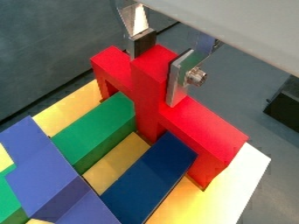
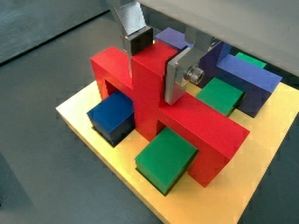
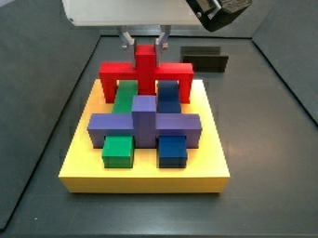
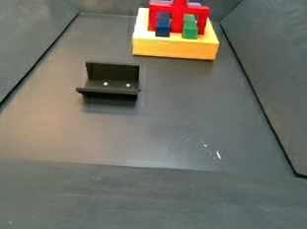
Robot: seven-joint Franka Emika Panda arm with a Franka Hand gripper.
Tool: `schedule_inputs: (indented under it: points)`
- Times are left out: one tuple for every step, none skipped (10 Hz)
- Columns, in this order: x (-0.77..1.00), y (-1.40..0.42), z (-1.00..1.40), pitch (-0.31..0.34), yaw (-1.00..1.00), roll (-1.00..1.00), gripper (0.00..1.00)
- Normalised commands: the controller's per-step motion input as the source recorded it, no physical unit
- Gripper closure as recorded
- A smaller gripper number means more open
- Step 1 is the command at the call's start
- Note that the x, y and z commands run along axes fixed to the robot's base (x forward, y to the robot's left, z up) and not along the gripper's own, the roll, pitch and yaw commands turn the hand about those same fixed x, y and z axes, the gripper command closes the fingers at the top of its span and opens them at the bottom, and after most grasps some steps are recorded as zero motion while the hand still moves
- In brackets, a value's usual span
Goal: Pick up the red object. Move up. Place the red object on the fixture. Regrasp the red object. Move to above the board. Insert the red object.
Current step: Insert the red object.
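Observation:
The red object [image 1: 187, 122] [image 2: 193, 122] stands upright on the yellow board [image 1: 251, 188] [image 2: 93, 118], its two legs down in the slab and its stem pointing up. My gripper [image 1: 162, 63] [image 2: 158, 61] is over it, shut on the stem, with a dark pad pressed against one side and a silver plate against the opposite side. One side view shows the red object [image 3: 145, 70] [image 4: 179, 9] at the board's far edge [image 3: 143, 177] [image 4: 174, 47], under the gripper [image 3: 144, 39]. The fixture [image 3: 205, 59] [image 4: 109, 81] stands empty on the floor, apart from the board.
A purple block [image 3: 143, 116], a green block [image 3: 118, 149] and a blue block [image 3: 172, 149] sit in the board beside the red object. Dark walls border the grey floor [image 4: 155, 136].

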Motion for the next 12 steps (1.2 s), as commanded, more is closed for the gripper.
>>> schedule_inputs:
  points:
    - [0.00,0.01,-0.37,0.000,0.00,0.00,1.00]
    - [0.02,0.00,-0.37,-0.036,0.00,-0.03,1.00]
    - [0.08,-0.05,-0.29,-0.027,-0.05,-0.06,1.00]
    - [0.09,0.00,-0.32,-0.004,-0.09,-0.03,1.00]
    - [0.13,0.00,-0.37,0.000,-0.11,-0.01,1.00]
    - [0.21,0.00,-0.46,0.000,-0.13,0.00,1.00]
    - [0.17,0.00,-0.58,-0.029,-0.11,0.00,1.00]
    - [0.09,0.00,-0.56,-0.051,-0.11,0.00,1.00]
    - [0.00,0.06,-0.37,-0.036,-0.04,0.00,1.00]
    - [-0.13,0.22,-0.13,0.000,-0.05,-0.06,1.00]
    - [-0.35,0.16,0.00,0.000,-0.10,-0.10,1.00]
    - [-0.21,0.13,0.00,-0.030,-0.07,-0.17,1.00]
